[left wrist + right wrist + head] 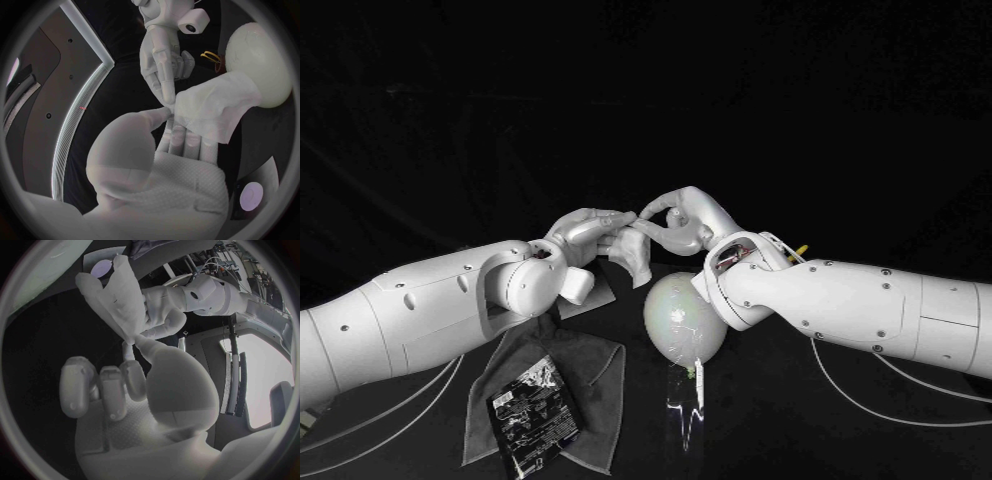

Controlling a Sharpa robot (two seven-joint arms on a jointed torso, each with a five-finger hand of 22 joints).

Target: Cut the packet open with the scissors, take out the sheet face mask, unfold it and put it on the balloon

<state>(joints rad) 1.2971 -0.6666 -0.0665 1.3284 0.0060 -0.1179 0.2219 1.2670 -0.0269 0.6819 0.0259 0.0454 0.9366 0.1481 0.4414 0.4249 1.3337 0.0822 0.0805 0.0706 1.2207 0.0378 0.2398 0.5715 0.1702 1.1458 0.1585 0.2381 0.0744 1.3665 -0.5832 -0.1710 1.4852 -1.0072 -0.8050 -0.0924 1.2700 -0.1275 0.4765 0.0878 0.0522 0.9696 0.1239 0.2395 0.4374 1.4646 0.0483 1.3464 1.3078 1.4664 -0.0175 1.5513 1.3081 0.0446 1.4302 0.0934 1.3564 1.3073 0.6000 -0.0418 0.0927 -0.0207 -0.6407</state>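
– Left hand [593, 232] is gripping the sheet mask [632, 262] along one edge, its fingers closing over the folded layers. The right hand [678, 218] is pinching a corner of it just beside the left fingertips, thumb meeting a finger.

– So both are holding it. Where is it hanging?

– Between the two hands, lifted off the tabletop [855, 435], with the loose part drooping beneath them. The balloon [678, 318] is lying right under the hands, a little toward the right one, and it isn't touching the mask. The packet [535, 405] is lying on a grey cloth [589, 365] well below the left hand, beside its forearm.

– How are you expecting the mask to behave?

– I'm expecting it to be very light and limp, and I'm guessing it's wet, so the layers are probably clinging to each other and to the fingers. It's looking thin enough to stretch or tear, so I'm judging hard tugging to be risky.

– Where should the hands be taking hold?

– I'm thinking the outer edges at opposite corners, one per hand, pinching lightly with the fingertips and peeling apart slowly instead of bunching the middle. The balloon is looking smooth, light and free to roll, so I'm favouring draping over pressing.

– Is it unfolding yet?

– Partly at most. In the left wrist view it's showing as a folded, creased panel.
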